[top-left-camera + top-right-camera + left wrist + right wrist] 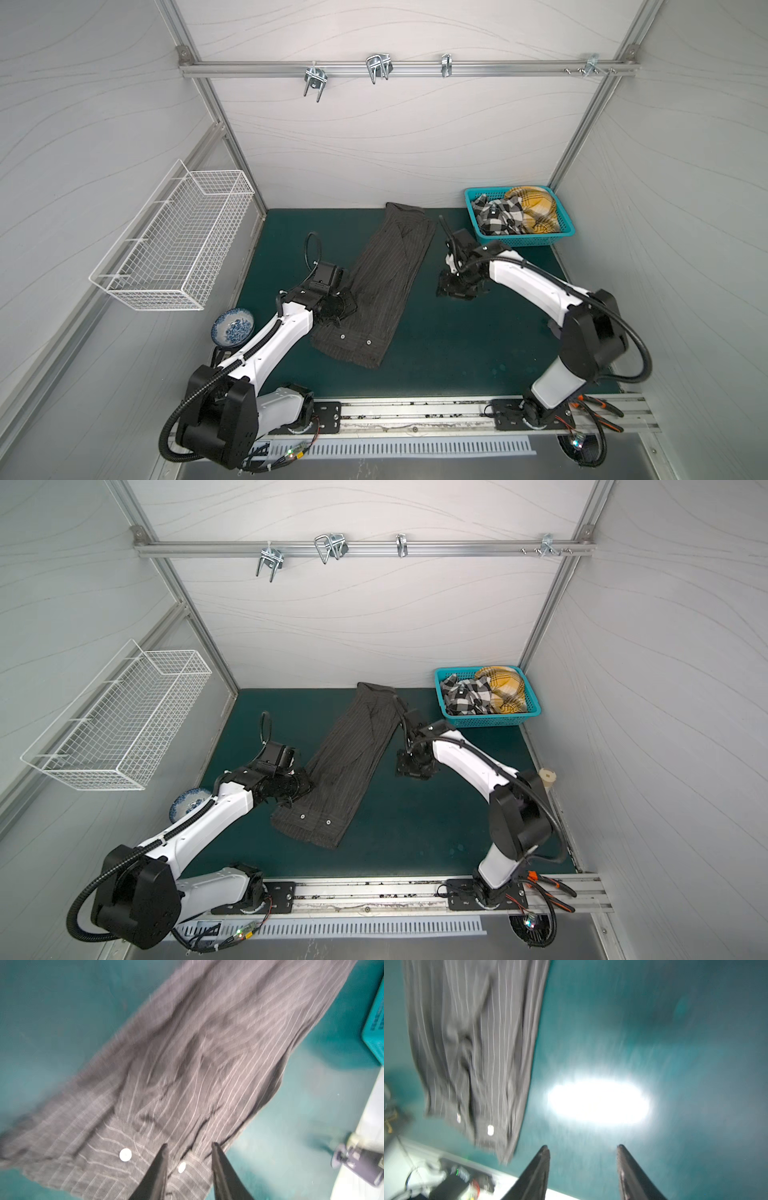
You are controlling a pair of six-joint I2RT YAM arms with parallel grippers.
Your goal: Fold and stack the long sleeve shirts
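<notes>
- The dark pinstriped shirt (386, 282) lies on the green mat (457, 340), folded into a long narrow strip that runs diagonally from the far middle of the table toward the near left
- Its near end is the wider one and shows two pale buttons (125, 1155) side by side on a band of cloth
- The left gripper (189, 1146) sits at the strip's left edge close to that near end; in the left wrist view its fingers (160, 1167) stand apart above the cloth, one button showing in the gap, and nothing is pinched between them (released, as far as the blurred view shows)
- The right gripper (582, 1147) hangs over bare mat just to the right of the strip, clear of the cloth; its jaws are spread with only the mat and a bright glare patch beyond them
- The black-and-white checked shirt (496, 216) and the mustard plaid shirt (534, 208) are bunched together, unfolded, in the teal basket (523, 240) at the far right corner of the mat
- A white wire basket (174, 249) hangs on the left wall, and a blue-patterned bowl (232, 327) sits by the mat's left edge, partly behind the left arm in one top view
</notes>
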